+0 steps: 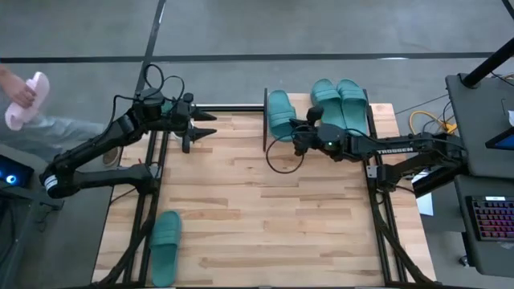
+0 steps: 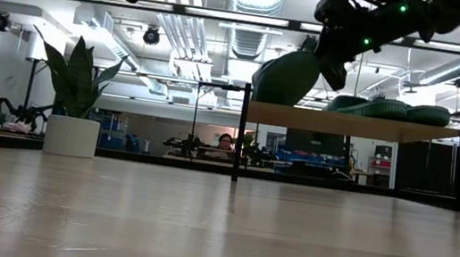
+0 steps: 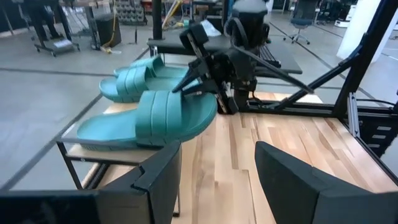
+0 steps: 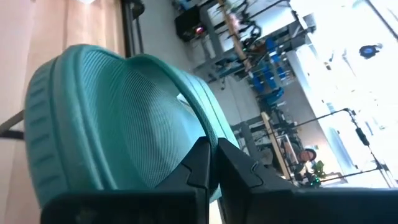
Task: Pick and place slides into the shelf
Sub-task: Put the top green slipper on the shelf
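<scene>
Risk is highest at the left end of the low light-wood shelf with the thin black frame, at the far edge of the wooden surface. There the right claw is pinching one teal-green rubber slide sandal, tilted, part of its sole past the board's end. If the claw lets go now, I think this slide may tip off. Two other teal slides lie flat on the shelf, near enough to be pushed. A fourth teal slide waits near the surface's near left corner. The left claw, fingers spread and empty, hangs over the far left edge.
</scene>
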Tool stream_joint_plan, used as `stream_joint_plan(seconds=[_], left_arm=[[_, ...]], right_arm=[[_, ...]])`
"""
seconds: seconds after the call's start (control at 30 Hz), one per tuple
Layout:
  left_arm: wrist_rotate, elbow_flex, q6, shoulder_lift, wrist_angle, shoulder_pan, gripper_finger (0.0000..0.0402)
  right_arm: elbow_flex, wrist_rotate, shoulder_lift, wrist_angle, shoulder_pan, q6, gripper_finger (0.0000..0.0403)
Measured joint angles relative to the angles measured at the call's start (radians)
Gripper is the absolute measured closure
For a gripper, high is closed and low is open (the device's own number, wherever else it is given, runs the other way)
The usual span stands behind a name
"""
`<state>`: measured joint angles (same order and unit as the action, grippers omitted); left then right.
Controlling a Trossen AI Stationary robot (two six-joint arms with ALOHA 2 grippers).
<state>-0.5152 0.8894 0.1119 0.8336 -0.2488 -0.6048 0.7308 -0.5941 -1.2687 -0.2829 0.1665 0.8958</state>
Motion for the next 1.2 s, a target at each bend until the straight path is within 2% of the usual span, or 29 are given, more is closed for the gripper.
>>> stream_joint_plan(seconds=[0.23, 0.4, 0.6, 0.73, 1.1, 1.2], left_arm=[[0.0, 0.0, -0.001, -0.008, 0.076, 0.0, 0.0212], [0.0, 0.0, 0.0, -0.003, 0.109, 0.0, 0.0212], [0.0, -0.01, 0.0, -0.003, 0.11, 0.0, 0.0212], [0.0, -0.012, 0.0, -0.003, 0.11, 0.0, 0.0212], [0.0, -0.013, 0.0, -0.002, 0.11, 0.0, 0.0212], [0.0, -0.013, 0.0, 0.0, 0.11, 0.0, 0.0212]], right_arm=[[-0.101, 0.011, 0.006, -0.175, 0.0, -0.003, 0.0392], [-0.117, 0.021, 0.006, -0.186, -0.003, -0.058, 0.0392], [-0.131, 0.018, 0.005, -0.302, -0.011, -0.038, 0.0392], [-0.132, 0.022, 0.005, -0.31, -0.011, -0.034, 0.0392], [-0.176, 0.033, 0.005, -0.297, -0.02, -0.158, 0.0392], [-0.177, 0.068, 0.005, -0.297, -0.02, -0.19, 0.0387]])
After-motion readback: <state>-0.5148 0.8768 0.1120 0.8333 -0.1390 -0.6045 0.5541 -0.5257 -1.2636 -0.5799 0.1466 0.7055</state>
